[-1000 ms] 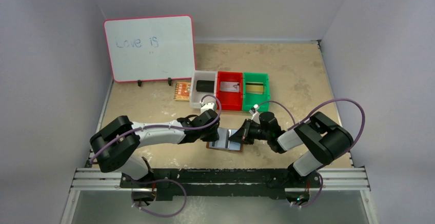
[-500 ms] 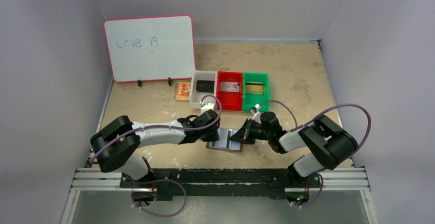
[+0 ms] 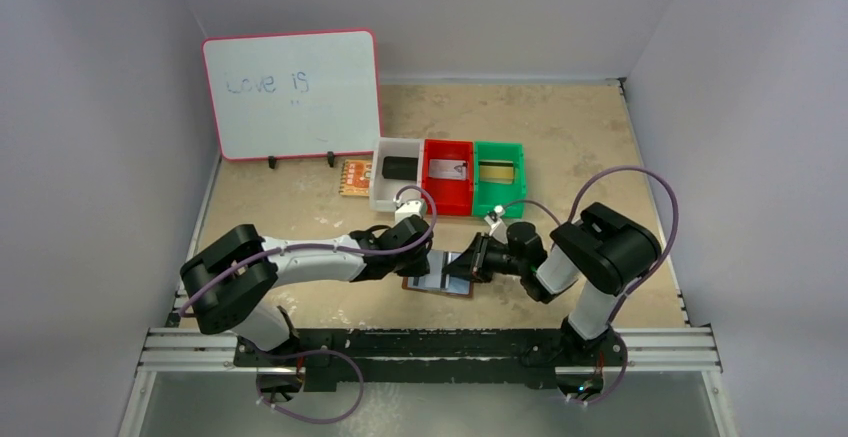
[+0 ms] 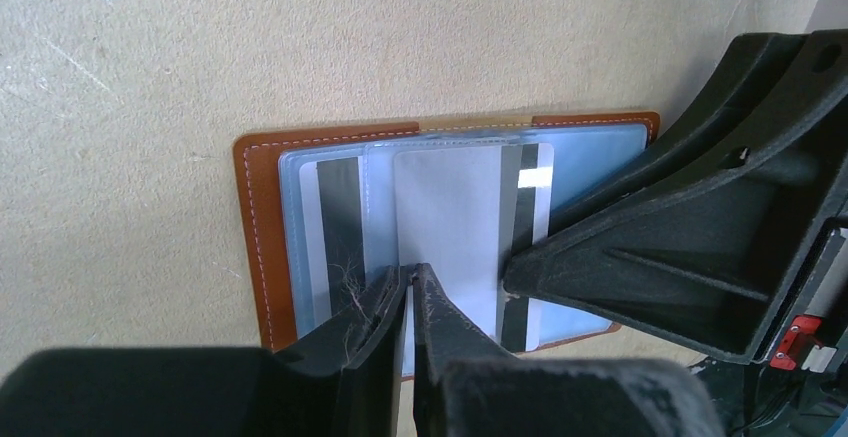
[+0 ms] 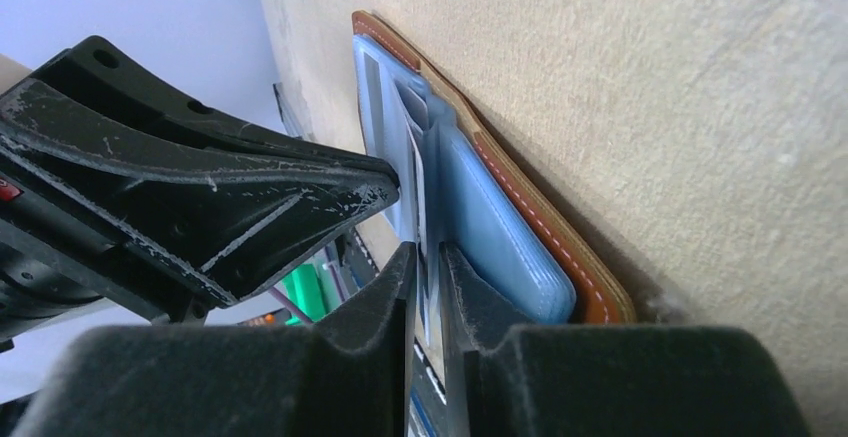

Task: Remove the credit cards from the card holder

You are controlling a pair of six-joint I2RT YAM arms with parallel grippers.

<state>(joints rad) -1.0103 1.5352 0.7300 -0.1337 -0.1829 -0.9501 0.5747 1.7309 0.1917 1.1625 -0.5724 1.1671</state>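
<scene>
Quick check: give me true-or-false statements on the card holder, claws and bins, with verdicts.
1. The card holder lies open on the table. True.
2. Its pockets are empty. False: credit cards sit in them.
3. Both the left claw and right claw are at the holder. True.
4. The green bin stands between the white bin and red bin. False: red is in the middle.
5. The orange patterned notebook lies in the red bin. False: it lies beside the white bin.
</scene>
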